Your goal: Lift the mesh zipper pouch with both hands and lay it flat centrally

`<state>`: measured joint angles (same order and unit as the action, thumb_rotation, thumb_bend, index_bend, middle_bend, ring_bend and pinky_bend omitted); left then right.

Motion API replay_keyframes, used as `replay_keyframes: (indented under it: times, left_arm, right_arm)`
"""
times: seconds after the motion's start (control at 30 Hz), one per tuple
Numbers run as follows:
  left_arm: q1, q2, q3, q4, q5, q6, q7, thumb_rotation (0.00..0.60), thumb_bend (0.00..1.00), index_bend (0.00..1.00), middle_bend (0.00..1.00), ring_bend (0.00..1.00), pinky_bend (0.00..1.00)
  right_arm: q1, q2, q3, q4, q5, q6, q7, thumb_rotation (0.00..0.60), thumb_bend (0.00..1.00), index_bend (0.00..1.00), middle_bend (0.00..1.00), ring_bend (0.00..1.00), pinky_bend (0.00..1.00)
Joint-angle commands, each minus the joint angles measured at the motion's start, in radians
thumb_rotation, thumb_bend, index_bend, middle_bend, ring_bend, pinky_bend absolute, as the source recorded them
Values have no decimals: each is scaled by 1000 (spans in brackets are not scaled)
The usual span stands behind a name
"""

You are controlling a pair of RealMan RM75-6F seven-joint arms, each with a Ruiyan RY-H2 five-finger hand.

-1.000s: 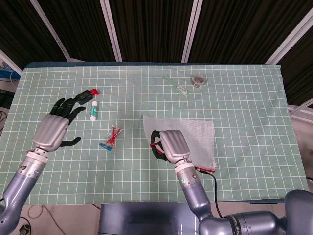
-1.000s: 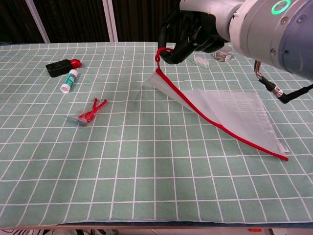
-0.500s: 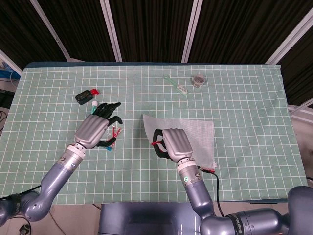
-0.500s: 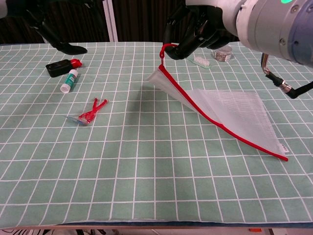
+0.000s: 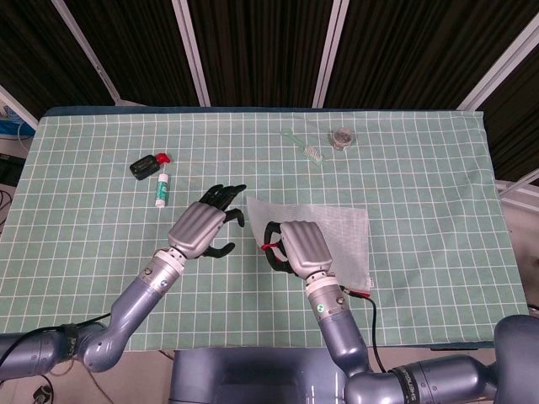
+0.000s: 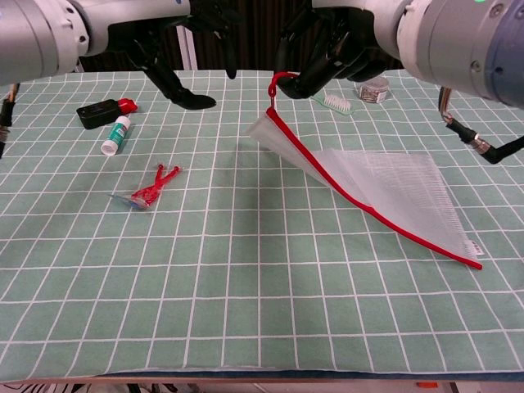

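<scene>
Green checked cloth covers the table (image 5: pixel 421 151), dark slatted panels behind. From the chest view, the right hand (image 6: pixel 323 49) pinches the red pull at one corner of the mesh zipper pouch (image 6: pixel 385 192), that corner raised while the far end lies on the cloth right of centre. Overhead, the hand (image 5: pixel 299 247) hides this lift. The left hand (image 5: pixel 202 229) hovers just beside the pouch, fingers spread, holding nothing; it covers the red clip (image 6: pixel 151 190) overhead. Top-centre objects are a brush and a small clear jar.
</scene>
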<state>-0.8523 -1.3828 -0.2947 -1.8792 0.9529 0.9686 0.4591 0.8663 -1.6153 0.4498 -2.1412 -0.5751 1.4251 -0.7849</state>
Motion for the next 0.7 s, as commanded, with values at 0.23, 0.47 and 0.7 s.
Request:
replay_keyframes:
  times: [0.23,0.47,0.7]
  left_arm:
    - [-64,-67,0,31,-58,2,18,600,311,456,3,0,0]
    - [-99,-107,-3,48,-105,7,18,600,317,459,4,0,0]
    - [-126,-138,-4,60,-117,24,20,600,340,469,5,0,0]
  right_arm:
    - [10,19,-4,-3,10,8,19,600,713,681,1000,1000,1000]
    - [15,32,-8,-8,17,11,36,600,712,681,1000,1000,1000]
    - [17,49,-15,-16,22,13,53,600,713,681,1000,1000,1000]
